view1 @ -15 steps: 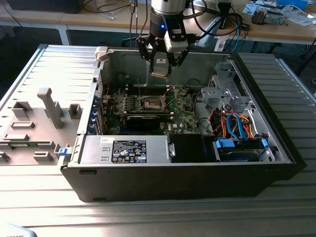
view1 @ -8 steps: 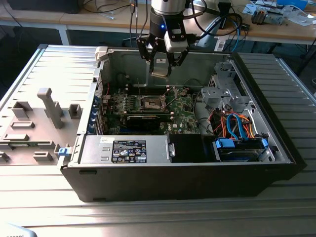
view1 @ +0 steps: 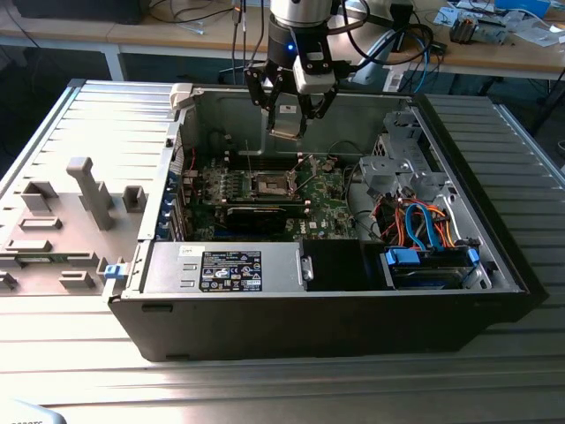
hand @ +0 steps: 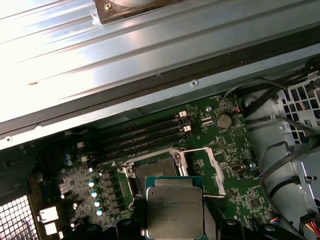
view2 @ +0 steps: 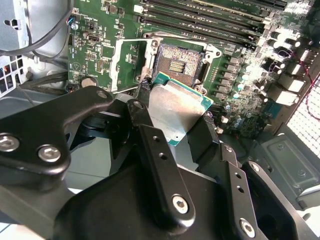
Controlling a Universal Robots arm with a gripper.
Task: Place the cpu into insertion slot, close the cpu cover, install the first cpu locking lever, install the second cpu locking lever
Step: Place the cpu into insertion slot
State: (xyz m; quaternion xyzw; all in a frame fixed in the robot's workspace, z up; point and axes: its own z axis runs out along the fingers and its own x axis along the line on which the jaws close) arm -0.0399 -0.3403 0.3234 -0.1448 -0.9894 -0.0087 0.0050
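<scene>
My gripper (view1: 290, 117) hangs above the open computer case, shut on the cpu (view2: 175, 107), a flat square chip with a silvery top and green edge. Its black fingers (view2: 145, 92) press on two opposite sides of the chip. In both wrist views the chip sits a little above and apart from the insertion slot (view2: 177, 64), whose dark centre is bare. The slot (view1: 270, 185) lies in the middle of the green board, below the gripper. The cpu cover (hand: 202, 167), a thin silver frame, stands swung open beside the slot, with thin metal levers raised by it.
The case walls (view1: 190, 132) surround the board. A long black card (view1: 256, 215) and a labelled power supply (view1: 229, 265) lie toward the front. Blue and orange cables (view1: 424, 225) and a drive bay are on the exterior view's right. A grey fixture (view1: 84, 199) stands outside on the left.
</scene>
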